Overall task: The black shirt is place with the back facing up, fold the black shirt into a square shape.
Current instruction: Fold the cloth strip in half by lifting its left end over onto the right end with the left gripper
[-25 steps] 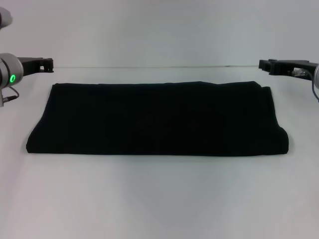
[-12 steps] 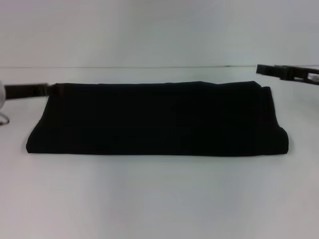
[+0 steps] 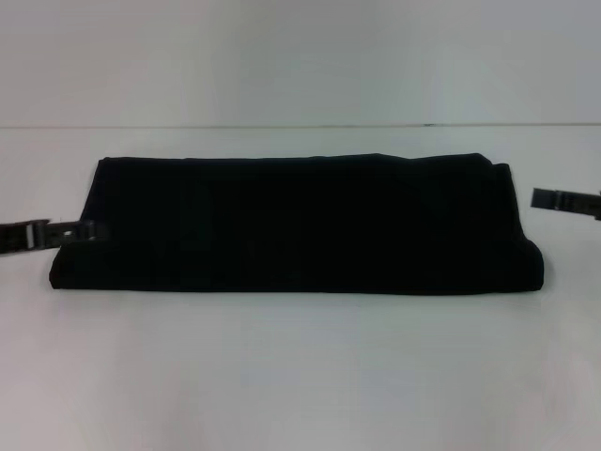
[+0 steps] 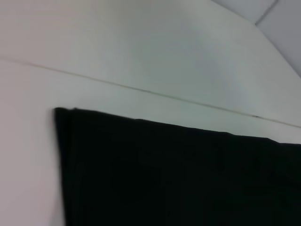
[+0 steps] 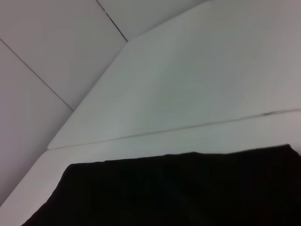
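Now the shirt [image 3: 296,224] lies mid-desk [image 3: 300,376] as a long folded band, unmoved. Both pincers have moved from beyond its far corners: left pincer [image 3: 89,230] touches the shirt's left edge, right pincer [image 3: 545,198] just off its right end. Finger state: cannot tell. Likely lining up the end-to-end fold.

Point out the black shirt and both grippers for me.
black shirt [image 3: 296,224], head view, middle of the folded cloth.
left gripper [image 3: 83,230], head view, fingertips at the shirt's left edge.
right gripper [image 3: 545,198], head view, finger end just off the shirt's right edge.
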Controlling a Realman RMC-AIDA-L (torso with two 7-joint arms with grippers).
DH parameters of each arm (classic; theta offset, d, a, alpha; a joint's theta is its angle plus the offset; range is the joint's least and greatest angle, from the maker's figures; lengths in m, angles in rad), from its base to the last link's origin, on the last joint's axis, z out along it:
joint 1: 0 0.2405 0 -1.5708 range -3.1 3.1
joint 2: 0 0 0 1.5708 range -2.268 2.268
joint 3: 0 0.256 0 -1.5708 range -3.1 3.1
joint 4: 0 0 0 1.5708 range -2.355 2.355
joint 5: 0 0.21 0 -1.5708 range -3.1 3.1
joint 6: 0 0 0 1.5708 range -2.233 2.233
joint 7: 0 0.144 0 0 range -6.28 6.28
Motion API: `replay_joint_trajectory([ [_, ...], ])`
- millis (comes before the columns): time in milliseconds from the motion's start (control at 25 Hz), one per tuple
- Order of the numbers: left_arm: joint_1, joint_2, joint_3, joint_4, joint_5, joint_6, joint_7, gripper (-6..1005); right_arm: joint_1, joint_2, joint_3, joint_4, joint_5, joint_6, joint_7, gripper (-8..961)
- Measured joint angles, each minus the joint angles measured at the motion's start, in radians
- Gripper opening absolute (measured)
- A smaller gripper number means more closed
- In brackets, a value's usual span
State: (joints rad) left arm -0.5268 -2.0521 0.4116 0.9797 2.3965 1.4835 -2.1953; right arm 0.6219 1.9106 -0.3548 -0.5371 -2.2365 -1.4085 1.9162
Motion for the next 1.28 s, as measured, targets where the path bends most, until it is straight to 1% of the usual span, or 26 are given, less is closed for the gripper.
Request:
replay_joint_trajectory([
  [120,0.02,0.001,-0.031,0.01,0.002,0.002,0.0,936,-0.015,-0.001,0.011,-0.001,0.001,-0.001,0.0,678],
  [280,0.027,0.005,-0.067,0.007,0.028,-0.002,-0.017,936,-0.019,0.0,0.014,0.004,0.002,0.008,-0.004,678],
  [400,0.026,0.006,-0.066,0.006,0.06,-0.008,-0.048,936,-0.014,0.002,0.01,0.005,0.002,0.013,-0.006,677],
  [480,0.024,0.008,-0.065,0.007,0.075,0.012,-0.071,936,-0.01,0.002,0.008,0.005,0.001,0.006,-0.007,677],
  [640,0.004,0.028,-0.063,0.001,0.118,0.106,-0.126,936,-0.005,-0.001,-0.019,0.001,-0.005,-0.018,-0.026,677],
  [800,-0.023,0.042,-0.066,-0.008,0.142,0.159,-0.209,936,-0.004,-0.001,-0.054,-0.001,-0.003,-0.069,-0.129,675],
  [1000,-0.06,0.063,-0.065,-0.089,0.173,0.162,-0.325,936,0.009,0.004,-0.053,-0.003,0.0,-0.137,-0.263,710],
  [1120,-0.088,0.073,-0.065,-0.171,0.204,0.128,-0.387,936,0.023,0.009,-0.05,-0.004,0.001,-0.152,-0.319,730],
  [1240,-0.101,0.081,-0.066,-0.227,0.219,0.09,-0.456,936,0.045,0.011,-0.068,-0.007,-0.002,-0.154,-0.347,751],
  [1280,-0.103,0.081,-0.066,-0.236,0.22,0.08,-0.486,937,0.054,0.011,-0.08,-0.009,-0.003,-0.153,-0.354,786],
])
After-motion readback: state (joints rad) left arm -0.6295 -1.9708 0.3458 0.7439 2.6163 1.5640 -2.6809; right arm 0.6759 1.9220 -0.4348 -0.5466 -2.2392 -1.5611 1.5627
